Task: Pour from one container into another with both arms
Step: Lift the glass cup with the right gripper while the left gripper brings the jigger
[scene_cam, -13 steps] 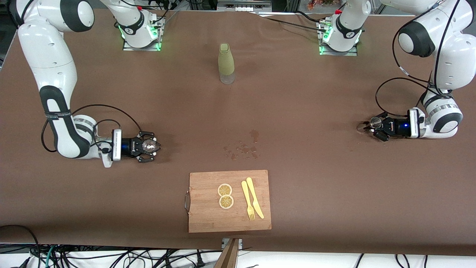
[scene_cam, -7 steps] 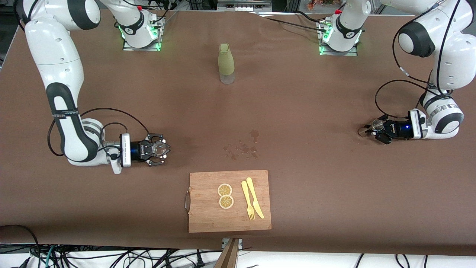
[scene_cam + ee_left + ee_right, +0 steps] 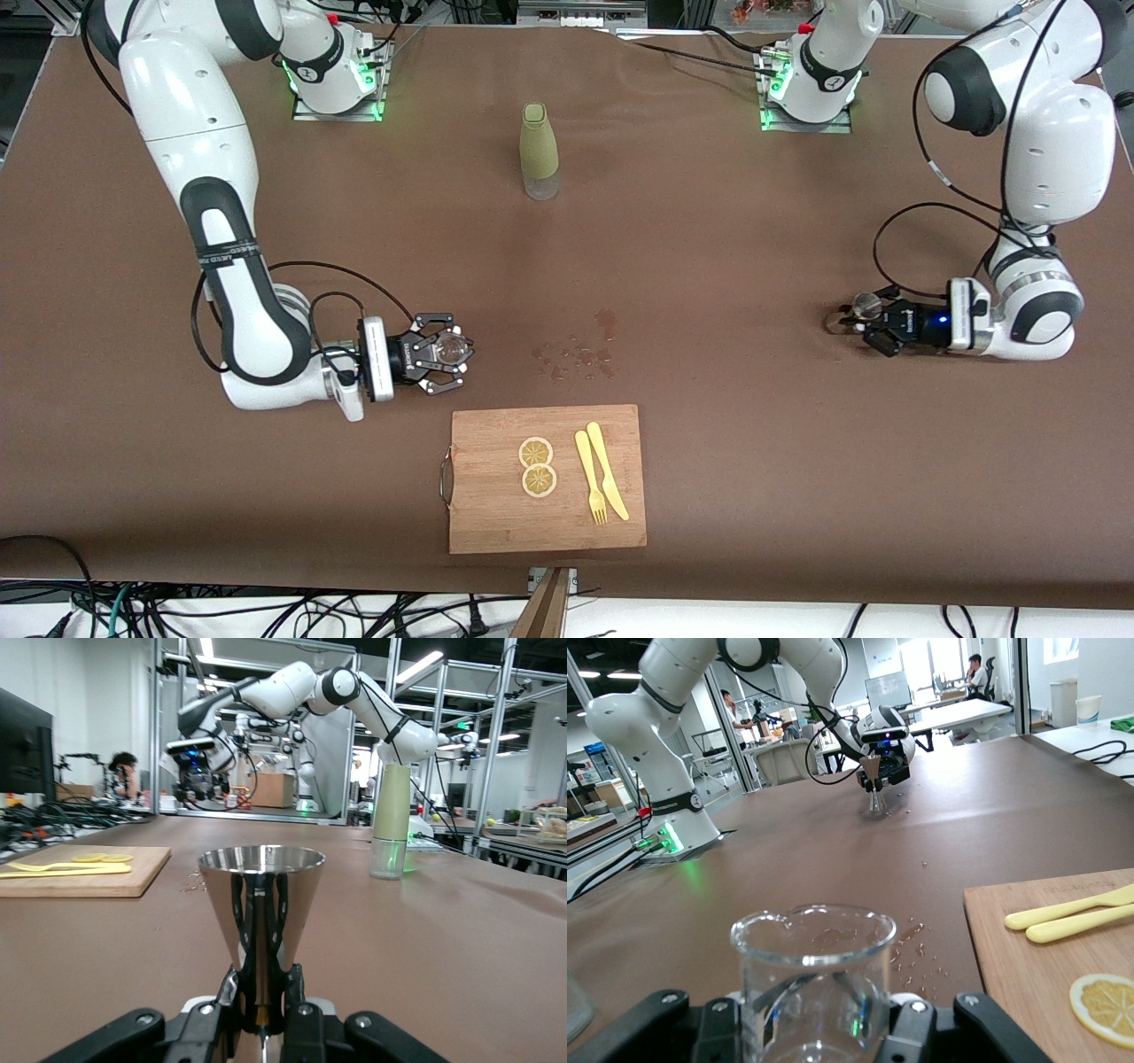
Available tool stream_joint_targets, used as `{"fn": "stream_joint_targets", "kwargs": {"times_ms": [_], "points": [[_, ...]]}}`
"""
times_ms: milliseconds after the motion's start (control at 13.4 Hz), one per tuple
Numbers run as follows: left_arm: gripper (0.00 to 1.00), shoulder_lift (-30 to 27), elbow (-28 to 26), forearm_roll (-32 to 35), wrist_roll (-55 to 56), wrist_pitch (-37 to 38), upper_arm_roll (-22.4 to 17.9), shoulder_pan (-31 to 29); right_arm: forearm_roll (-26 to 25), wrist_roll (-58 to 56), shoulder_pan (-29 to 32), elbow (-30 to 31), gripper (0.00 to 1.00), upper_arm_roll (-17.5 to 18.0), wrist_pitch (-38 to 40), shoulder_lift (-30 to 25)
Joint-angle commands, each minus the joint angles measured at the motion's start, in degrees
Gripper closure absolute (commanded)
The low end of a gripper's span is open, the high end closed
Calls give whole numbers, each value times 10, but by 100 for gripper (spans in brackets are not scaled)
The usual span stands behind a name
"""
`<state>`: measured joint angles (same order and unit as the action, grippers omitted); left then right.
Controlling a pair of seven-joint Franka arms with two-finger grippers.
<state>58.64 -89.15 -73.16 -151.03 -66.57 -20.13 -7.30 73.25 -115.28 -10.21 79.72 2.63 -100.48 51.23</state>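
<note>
My right gripper (image 3: pixel 452 353) is shut on a clear glass beaker (image 3: pixel 453 346), held upright well above the table beside the cutting board's handle corner. In the right wrist view the beaker (image 3: pixel 811 979) fills the space between the gripper's black fingers (image 3: pixel 921 1023) and looks empty. My left gripper (image 3: pixel 858 321) is shut on the stem of a steel cone-shaped jigger (image 3: pixel 866 307) at the left arm's end of the table. In the left wrist view the jigger (image 3: pixel 260 904) stands upright. Each wrist view shows the other gripper far off.
A pale green bottle (image 3: pixel 539 151) stands mid-table, farther from the front camera. A wooden cutting board (image 3: pixel 496 514) near the front edge carries two lemon slices (image 3: pixel 537 465), a yellow fork (image 3: pixel 591 478) and knife (image 3: pixel 608 470). Spilled drops (image 3: pixel 576 354) lie beside the board.
My right arm has carried the beaker toward the table's middle, close to the spilled drops. My left arm has shifted the jigger a little toward the middle too.
</note>
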Motion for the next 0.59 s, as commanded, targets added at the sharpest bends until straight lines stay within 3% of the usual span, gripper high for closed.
{"fn": "stream_joint_targets", "kwargs": {"times_ms": [0, 520], "points": [[100, -31, -12, -24, 42, -37, 27, 23, 5, 64, -32, -24, 100, -3, -44, -9], [100, -34, -15, -111, 99, -192, 171, 62, 5, 218, -136, -65, 100, -3, -264, -25]]}}
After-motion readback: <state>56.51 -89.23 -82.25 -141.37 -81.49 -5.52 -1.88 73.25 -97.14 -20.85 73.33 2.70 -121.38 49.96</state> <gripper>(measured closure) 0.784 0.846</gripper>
